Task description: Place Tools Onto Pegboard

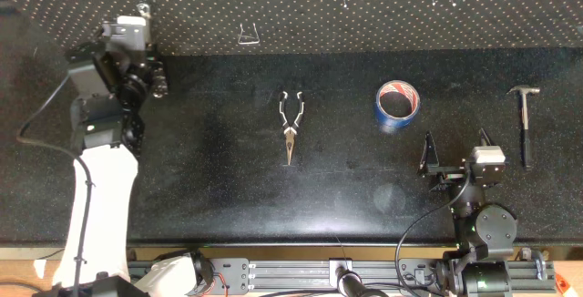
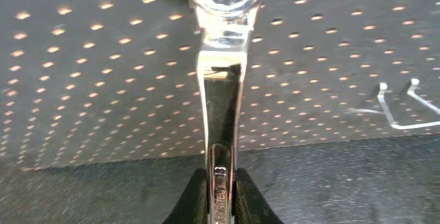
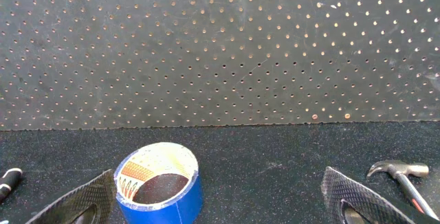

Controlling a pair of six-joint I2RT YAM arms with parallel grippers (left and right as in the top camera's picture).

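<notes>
Wrench (image 2: 220, 107) is clamped in left tool (image 2: 221, 191), shaft pointing at the pegboard (image 2: 103, 80), ring end close to the board; on a peg or not, can't tell. Left wrist view gives the grip close up, plus a wire hook (image 2: 399, 110) off to one side on the board. Top view puts that tool at the board's lower edge, far left. Right tool (image 3: 216, 183) is wide, nothing in it, well above the table (image 1: 228, 188) at right. Its wrist view faces tape (image 3: 159, 183) just ahead, hammer (image 3: 402, 176) to the side. Top view adds pliers (image 1: 291, 124) mid-table, w/ tape betw. pliers and hammer, all apart.
</notes>
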